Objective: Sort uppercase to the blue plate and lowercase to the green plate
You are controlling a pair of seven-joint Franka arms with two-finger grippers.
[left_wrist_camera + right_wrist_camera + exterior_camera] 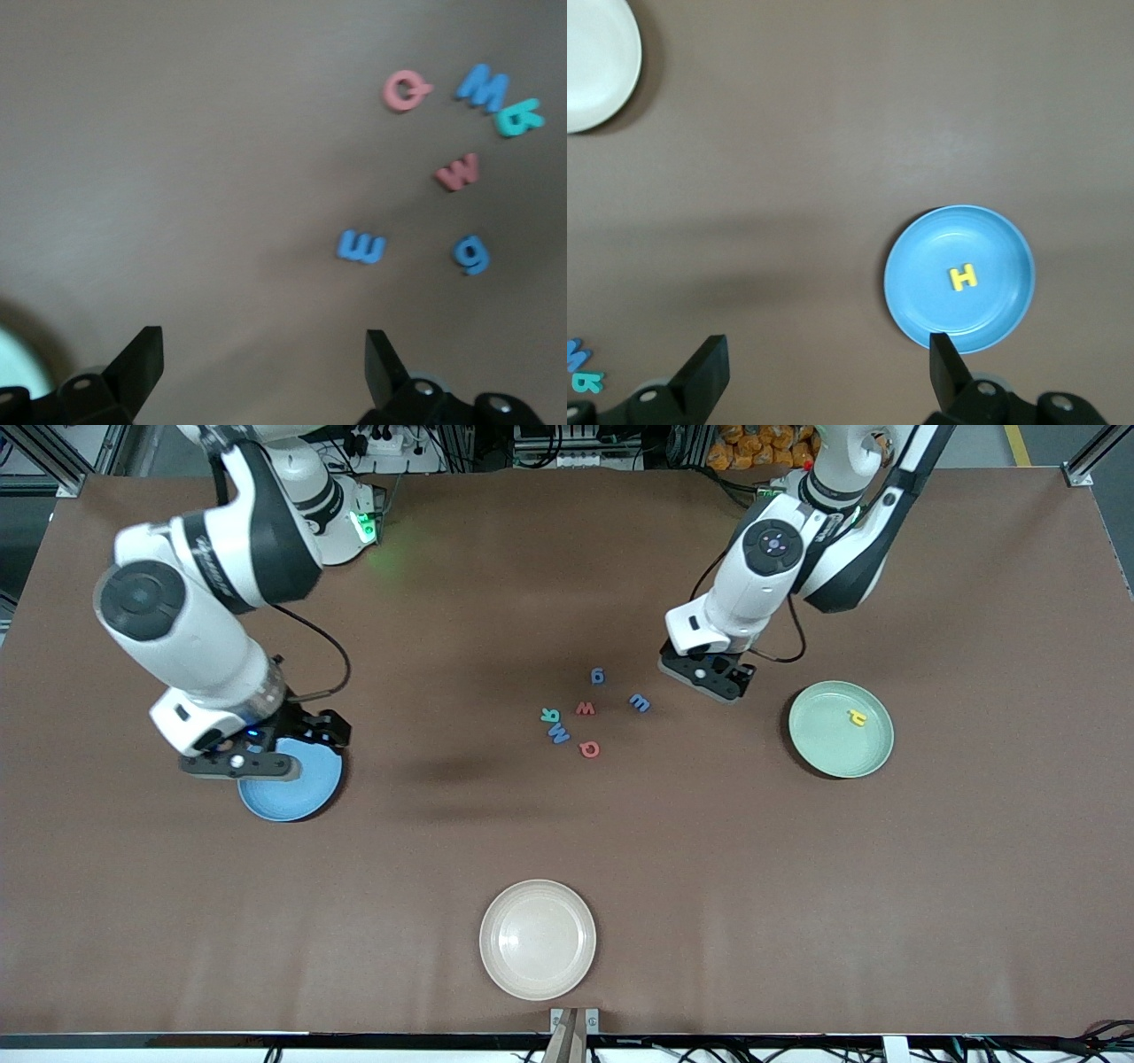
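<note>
Your right wrist view alone shows the yellow H (963,277) on the blue plate (912,266), under the released right tool (266,766). The left tool (713,682), also released, hangs beside 6 loose letters (585,708) on the tabletop (567,841).

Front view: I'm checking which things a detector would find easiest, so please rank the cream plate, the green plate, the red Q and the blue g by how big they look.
1. cream plate, though it lies nearest the camera
2. green plate
3. red Q and blue g: both tiny, too alike to rank
</note>
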